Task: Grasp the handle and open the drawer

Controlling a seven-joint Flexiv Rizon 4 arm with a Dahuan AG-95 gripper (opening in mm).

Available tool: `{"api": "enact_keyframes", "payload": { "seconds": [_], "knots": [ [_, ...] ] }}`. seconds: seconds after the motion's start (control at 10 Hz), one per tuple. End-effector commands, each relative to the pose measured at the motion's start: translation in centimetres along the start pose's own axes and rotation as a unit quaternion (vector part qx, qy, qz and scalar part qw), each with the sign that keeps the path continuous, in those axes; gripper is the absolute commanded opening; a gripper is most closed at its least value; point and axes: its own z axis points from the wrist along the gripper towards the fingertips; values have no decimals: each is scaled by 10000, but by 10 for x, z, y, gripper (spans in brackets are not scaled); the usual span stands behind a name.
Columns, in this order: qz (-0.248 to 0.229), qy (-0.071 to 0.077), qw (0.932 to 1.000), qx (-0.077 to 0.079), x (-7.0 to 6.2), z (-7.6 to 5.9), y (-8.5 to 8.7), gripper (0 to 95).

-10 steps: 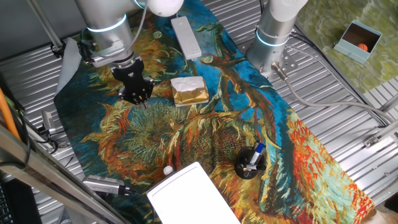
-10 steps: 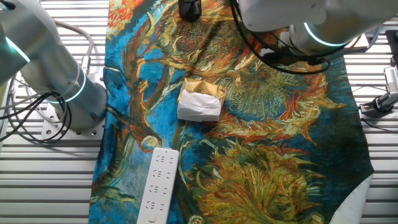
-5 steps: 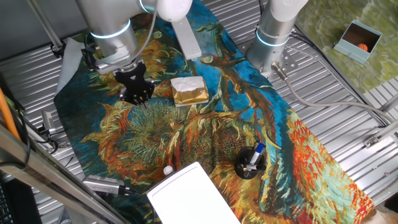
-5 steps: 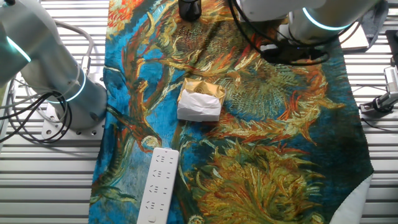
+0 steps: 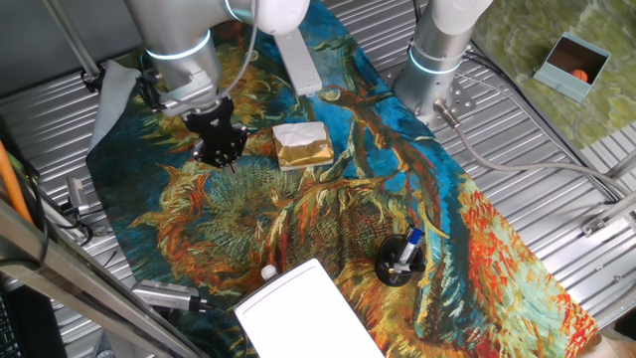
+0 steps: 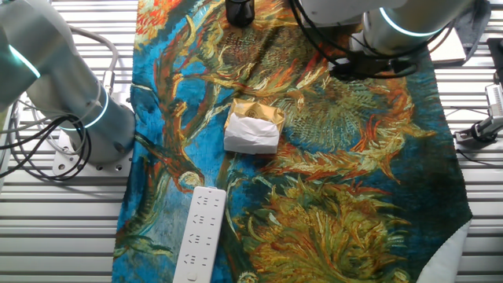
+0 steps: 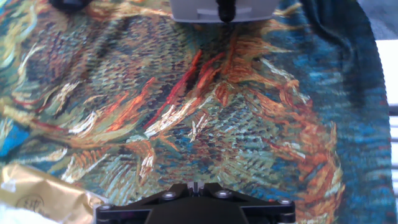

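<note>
One fixed view: the gripper (image 5: 230,164) hangs above the painted cloth (image 5: 328,214), just beside the gold-and-white block (image 5: 301,145) and touching nothing. Its black fingers taper to one dark mass against the pattern, so how far apart they stand cannot be told. No object shows between them.

The white box (image 5: 308,313) lies at the near edge of the cloth and is cut off by the bottom of the frame. The handle (image 5: 267,271) shows as a small pale knob at the box's upper left corner, well apart from the gripper. The front panel itself faces away and is hidden here.

The black pen holder (image 5: 399,261) stands to the right of the box. A long white bar (image 5: 298,58) lies at the far end of the cloth, partly covered by the arm.

The other fixed view: the arm (image 6: 397,27) fills the top right corner and hides the gripper. The box is mostly out of frame.

Hand view: the drawer (image 7: 186,9) appears as a pale strip cut off by the top edge. A small dark shape at its middle is too blurred to identify. The gripper's black base shows, along the bottom edge, and the closed fingertips are visible at its middle. A corner of the gold block enters at the lower left.

The cloth, in blue, orange and yellow brushwork, covers a ribbed metal table (image 5: 556,214). A second arm's base (image 5: 437,55) is bolted to the table behind the cloth.
</note>
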Motion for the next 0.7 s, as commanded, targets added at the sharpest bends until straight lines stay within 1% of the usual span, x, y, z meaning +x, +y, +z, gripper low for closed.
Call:
{"api": "enact_keyframes", "payload": {
  "seconds": [0.1, 0.5, 0.7],
  "knots": [
    [-288, 33, 9996, 1, 0, 0, 0, 0],
    [-319, 158, 9994, -18, 0, 0, 0, 0],
    [-333, 162, 9993, -20, 0, 0, 0, 0]
  ]
}}
